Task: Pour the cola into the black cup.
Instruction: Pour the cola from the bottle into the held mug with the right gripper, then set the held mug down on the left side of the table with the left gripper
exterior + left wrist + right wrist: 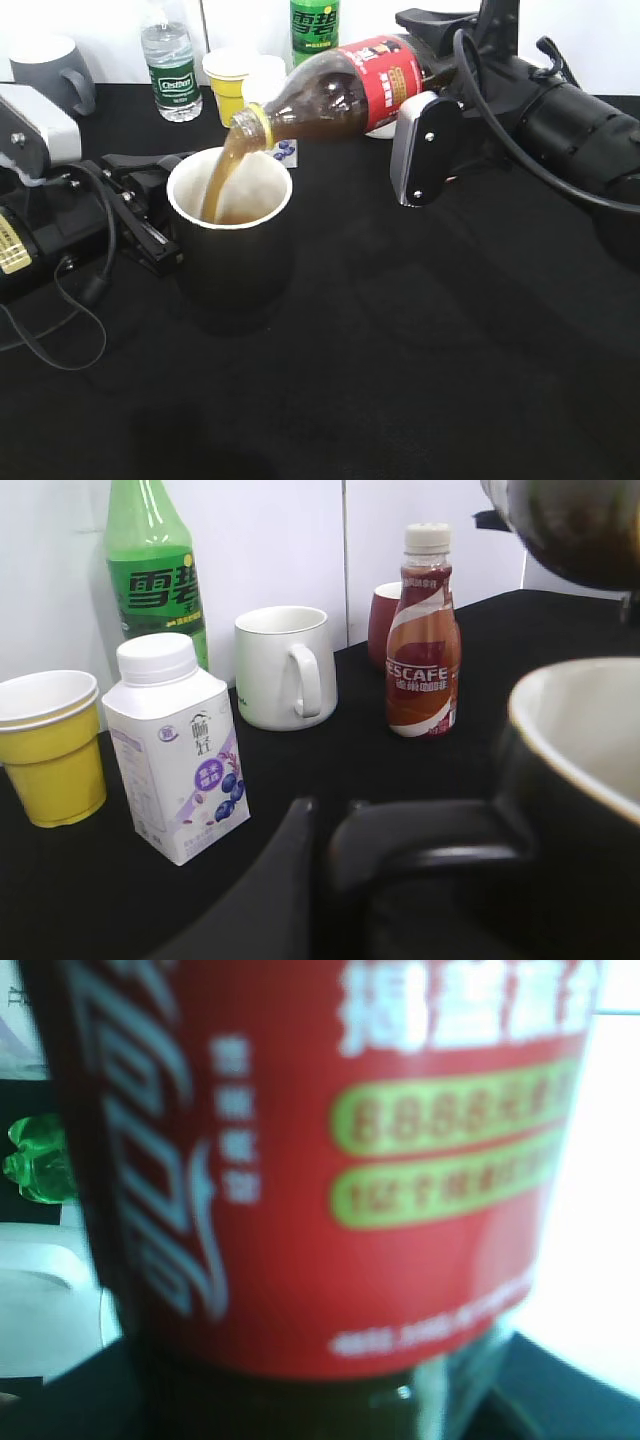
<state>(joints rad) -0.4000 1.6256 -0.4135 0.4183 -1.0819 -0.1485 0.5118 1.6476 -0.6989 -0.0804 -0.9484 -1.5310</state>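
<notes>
The cola (345,88) is tilted, neck down to the left, and a brown stream runs from its mouth into the black cup (233,262). My right gripper (425,125) is shut on the cola's lower body; the red label (330,1160) fills the right wrist view. The black cup is held upright above the black table, white inside, partly filled. My left gripper (150,215) is shut on the cup's black handle (430,845) at the cup's left side. The cup's rim (560,750) shows at right in the left wrist view.
At the back stand a grey mug (55,70), a water bottle (168,60), stacked yellow and white paper cups (228,80), a green soda bottle (150,570), a white milk carton (180,745), a white mug (285,665), a coffee bottle (423,630) and a reddish mug (383,620).
</notes>
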